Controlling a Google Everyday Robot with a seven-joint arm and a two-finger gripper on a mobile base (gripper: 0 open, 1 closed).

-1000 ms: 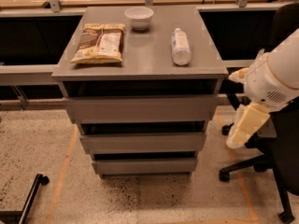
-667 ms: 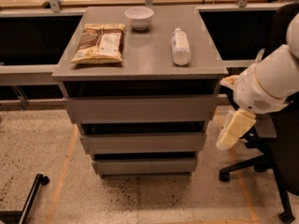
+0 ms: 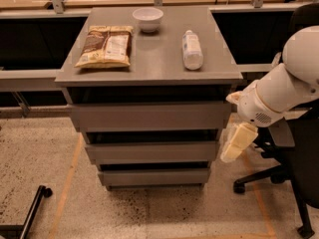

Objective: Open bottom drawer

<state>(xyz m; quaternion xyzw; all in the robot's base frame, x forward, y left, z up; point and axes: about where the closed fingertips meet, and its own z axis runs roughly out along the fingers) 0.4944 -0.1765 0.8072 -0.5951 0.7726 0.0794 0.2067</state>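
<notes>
Cabinet, top, left to right: one snack bag, one bowl at the back edge, one bottle lying on its side. Three grey drawers are stacked in the cabinet's front. The bottom drawer is the lowest, just above the floor, and looks shut. One gripper hangs just off the cabinet's right side, level with the top drawer, above and right of the bottom drawer and not touching it. Spread or closed: spread. One black chair stands farther right of the cabinet.
</notes>
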